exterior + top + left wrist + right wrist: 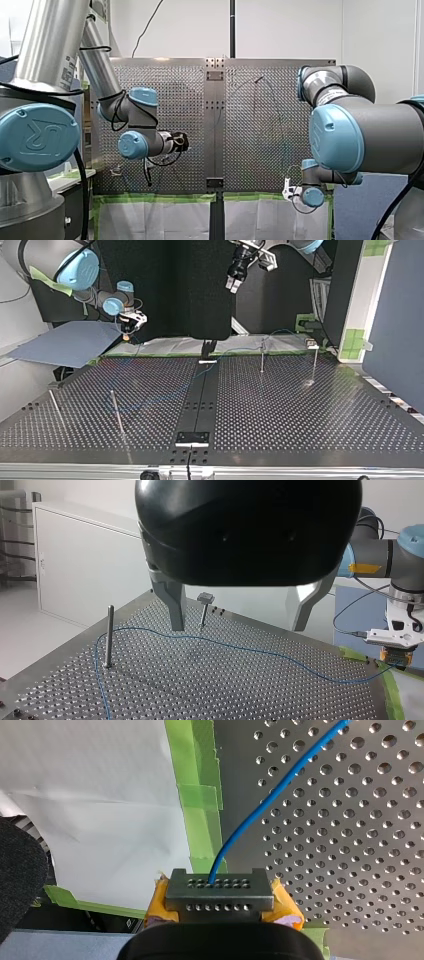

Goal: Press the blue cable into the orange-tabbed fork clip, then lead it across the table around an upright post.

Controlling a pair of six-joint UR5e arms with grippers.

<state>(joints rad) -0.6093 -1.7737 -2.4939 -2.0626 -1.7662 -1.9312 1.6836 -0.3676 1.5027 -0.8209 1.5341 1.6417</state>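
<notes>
- Right gripper [220, 892] was shown clamped on the blue cable [260, 805], clearly only in its wrist view.
- Left gripper [238, 627] was shown spread apart in the left wrist view.

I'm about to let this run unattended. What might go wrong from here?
My right gripper grips the blue cable at the table's edge; a hard pull may slip it through the pads. The cable lies slack by a post, so it may snag there. My left gripper hangs open above it, so nothing guides it.
</notes>
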